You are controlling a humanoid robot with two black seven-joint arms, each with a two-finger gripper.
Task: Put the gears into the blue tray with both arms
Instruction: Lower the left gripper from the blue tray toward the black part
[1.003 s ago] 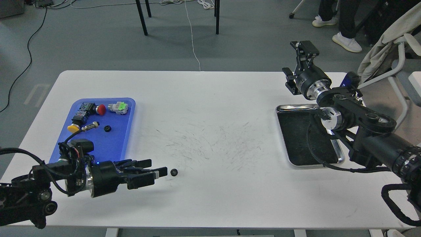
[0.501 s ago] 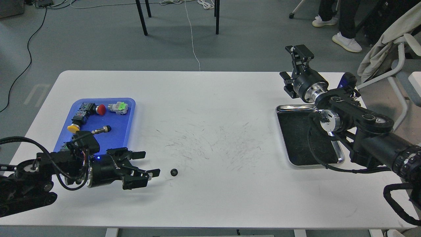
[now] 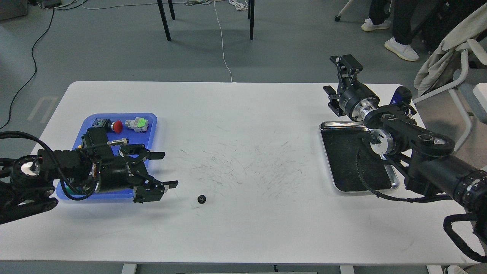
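Gear (image 3: 201, 198) sits alone on the white table (image 3: 243, 114), out to the right of the blue tray (image 3: 150, 125). Our left gripper (image 3: 164, 170) hovers near it, fingers spread wide, nothing between them, its body over the tray's near right corner. In the tray we see a red-capped push-button (image 3: 114, 126), a green one (image 3: 137, 124) and a small metal connector (image 3: 117, 142). Our right gripper (image 3: 338, 78) hangs above the far edge of the steel tray (image 3: 342, 160), raised off the table, fingers apart and holding nothing.
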